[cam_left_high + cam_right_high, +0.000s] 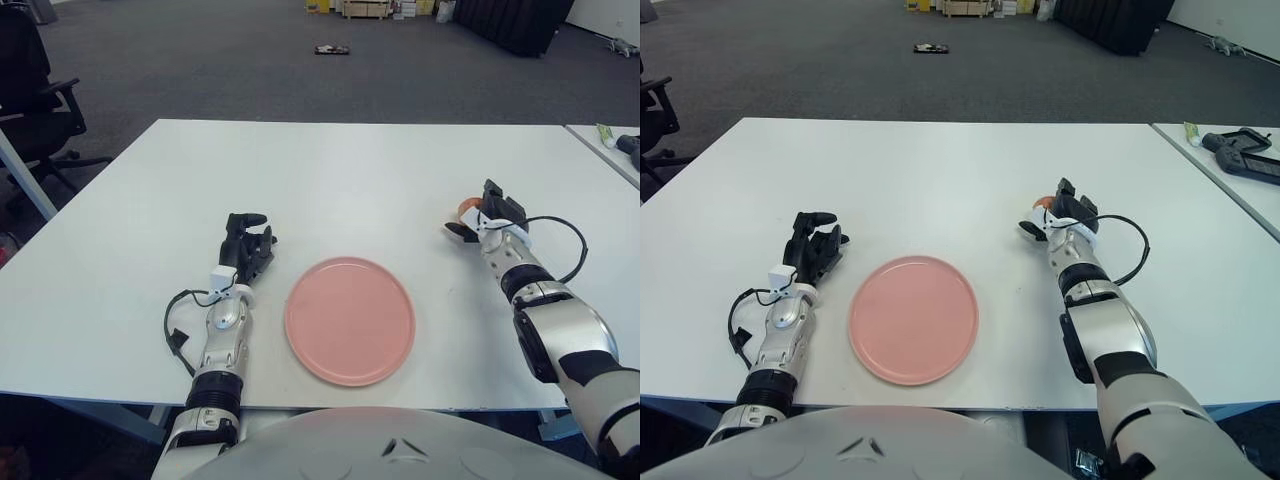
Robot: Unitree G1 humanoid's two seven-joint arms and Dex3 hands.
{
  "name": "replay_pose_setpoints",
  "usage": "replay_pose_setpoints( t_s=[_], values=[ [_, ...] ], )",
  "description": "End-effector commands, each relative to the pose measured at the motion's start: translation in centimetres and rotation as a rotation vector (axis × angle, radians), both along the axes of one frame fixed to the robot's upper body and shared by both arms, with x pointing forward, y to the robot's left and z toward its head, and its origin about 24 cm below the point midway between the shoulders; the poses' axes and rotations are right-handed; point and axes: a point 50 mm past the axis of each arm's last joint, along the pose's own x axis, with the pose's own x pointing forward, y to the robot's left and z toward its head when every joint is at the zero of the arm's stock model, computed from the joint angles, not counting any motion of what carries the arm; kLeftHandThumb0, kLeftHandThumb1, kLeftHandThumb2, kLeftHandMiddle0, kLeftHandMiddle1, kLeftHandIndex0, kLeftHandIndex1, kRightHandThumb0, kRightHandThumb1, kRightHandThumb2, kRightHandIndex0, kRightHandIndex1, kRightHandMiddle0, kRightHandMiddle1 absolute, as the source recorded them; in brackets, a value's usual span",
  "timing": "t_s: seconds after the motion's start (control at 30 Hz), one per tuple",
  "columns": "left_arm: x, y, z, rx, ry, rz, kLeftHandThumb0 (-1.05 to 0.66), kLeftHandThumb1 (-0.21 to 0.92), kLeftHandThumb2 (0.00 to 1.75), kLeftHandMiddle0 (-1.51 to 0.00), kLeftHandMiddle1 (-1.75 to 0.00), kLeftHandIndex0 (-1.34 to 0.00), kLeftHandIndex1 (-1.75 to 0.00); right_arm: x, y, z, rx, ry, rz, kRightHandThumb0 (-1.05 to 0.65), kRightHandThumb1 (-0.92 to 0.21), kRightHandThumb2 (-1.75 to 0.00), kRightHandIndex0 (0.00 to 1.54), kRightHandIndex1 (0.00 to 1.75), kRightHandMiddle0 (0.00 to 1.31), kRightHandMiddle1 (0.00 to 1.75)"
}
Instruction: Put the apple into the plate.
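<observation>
Apple (468, 208) is at the white worktop (350, 170), right of the plate and well apart from it — I only see a sliver of orange-red, the rest is hidden behind my right hand (484, 220). That hand is right against the apple, from the near side; I can't tell whether it's a grasp yet, or whether the fruit is lifted or on the surface. A black cable loops off the right wrist over the worktop.

Plate (350, 320) — pink, round, lying flat near the front edge of the worktop, between my two arms. Nothing on it.

My left hand (246, 248) shows just left of the plate, apart from its rim, dark fingers loosely bent and holding nothing. A black cable loops out from the left forearm too.

Far right, a second table (1240, 175) stands beside the worktop with a narrow gap; a dark device (1245, 155) and a small green-white item lie on it. Office chair (30, 90) at the far left on the grey carpet, boxes and dark gear along the back of the room, a small dark object on the floor.
</observation>
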Motion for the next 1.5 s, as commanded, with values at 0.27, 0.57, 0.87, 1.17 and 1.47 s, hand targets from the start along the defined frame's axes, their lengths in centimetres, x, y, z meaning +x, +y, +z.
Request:
replay_pose_setpoints(
  t_s=[0.27, 0.57, 0.87, 1.17, 1.47],
  values=[
    [-0.2, 0.2, -0.2, 0.005, 0.017, 0.014, -0.35, 0.92, 0.53, -0.42, -1.54, -0.19, -1.75, -1.2, 0.5, -2.2, 0.037, 0.209, -0.042, -0.68, -0.62, -0.73, 0.11, 0.1, 0.0, 0.33],
    [-0.1, 0.2, -0.2, -0.006, 0.012, 0.013, -0.35, 0.92, 0.53, -0.42, -1.53, -0.19, -1.75, -2.0, -0.8, -2.7, -0.022, 0.249, -0.067, -0.59, -0.66, -0.77, 0.06, 0.82, 0.0, 0.87],
    [-0.1, 0.3, -0.2, -0.013, 0.007, 0.009, -0.34, 0.92, 0.53, -0.42, -1.53, -0.19, -1.75, -1.9, -0.5, -2.5, -0.008, 0.227, -0.131, -0.56, -0.54, -0.93, 0.16, 1.14, 0.06, 1.72],
    [0.0, 0.3, -0.2, -0.012, -0.001, 0.008, -0.35, 0.92, 0.52, -0.4, -1.56, -0.2, -1.75, -1.8, -0.6, -2.1, -0.032, 0.233, -0.203, -0.48, -0.52, -1.0, 0.24, 1.17, 0.33, 1.74],
    [0.0, 0.5, -0.2, -0.002, -0.008, 0.005, -0.35, 0.92, 0.53, -0.4, -1.57, -0.2, -1.75, -1.7, -0.9, -1.7, -0.047, 0.21, -0.27, -0.46, -0.41, -1.17, 0.81, 1.71, 0.54, 1.72]
  ],
)
